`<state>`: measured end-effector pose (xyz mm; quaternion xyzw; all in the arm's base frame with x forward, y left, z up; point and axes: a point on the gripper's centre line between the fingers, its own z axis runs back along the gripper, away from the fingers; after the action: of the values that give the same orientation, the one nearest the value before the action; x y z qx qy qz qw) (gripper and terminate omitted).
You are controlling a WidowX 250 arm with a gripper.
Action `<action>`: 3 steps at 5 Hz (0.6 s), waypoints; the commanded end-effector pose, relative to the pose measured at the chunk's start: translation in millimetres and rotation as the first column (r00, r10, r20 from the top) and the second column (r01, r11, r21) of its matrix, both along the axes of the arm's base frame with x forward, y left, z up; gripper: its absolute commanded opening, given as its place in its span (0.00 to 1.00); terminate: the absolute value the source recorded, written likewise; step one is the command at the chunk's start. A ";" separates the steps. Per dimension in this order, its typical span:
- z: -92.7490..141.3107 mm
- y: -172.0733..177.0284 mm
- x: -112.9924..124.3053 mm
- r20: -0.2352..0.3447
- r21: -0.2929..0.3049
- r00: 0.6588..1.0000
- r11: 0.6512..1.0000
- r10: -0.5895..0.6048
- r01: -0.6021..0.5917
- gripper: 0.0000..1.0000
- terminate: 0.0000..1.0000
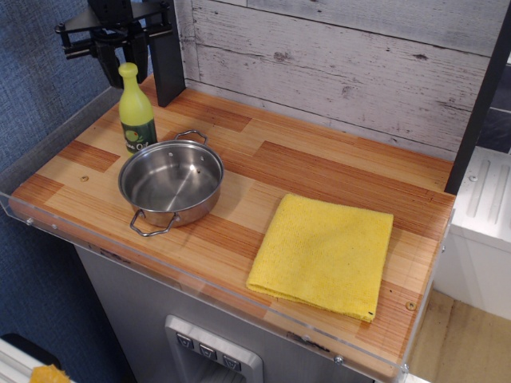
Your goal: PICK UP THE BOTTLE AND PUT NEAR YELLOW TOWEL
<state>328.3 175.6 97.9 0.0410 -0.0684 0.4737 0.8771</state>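
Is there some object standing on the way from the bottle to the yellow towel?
Yes. The steel pot stands right beside the bottle, on the side toward the yellow towel. A straight low path would hit it; lifting the bottle over the pot, or passing along the back wall side, looks free.

Bright, even light and sharp focus; the counter (319,167) shows soft shadows, with glare along its front edge.

bottle (135,113): yellow-green, dark green label
towel (323,254): bright yellow, nubby
pot (171,183): shiny steel
counter (319,167): striped orange-brown wood
back wall (343,56): whitewashed grey planks
gripper (121,56): black
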 end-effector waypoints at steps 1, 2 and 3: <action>28.5 9.7 0.8 0.053 0.030 0.999 0.999 0.011 -0.013 0.00 0.00; 43.2 12.2 0.0 0.067 0.037 0.997 0.999 0.035 -0.038 0.00 0.00; 60.0 8.0 3.8 0.074 0.070 0.997 0.997 0.027 -0.033 0.00 0.00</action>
<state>333.2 180.8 124.4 0.0563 -0.0709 0.4894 0.8674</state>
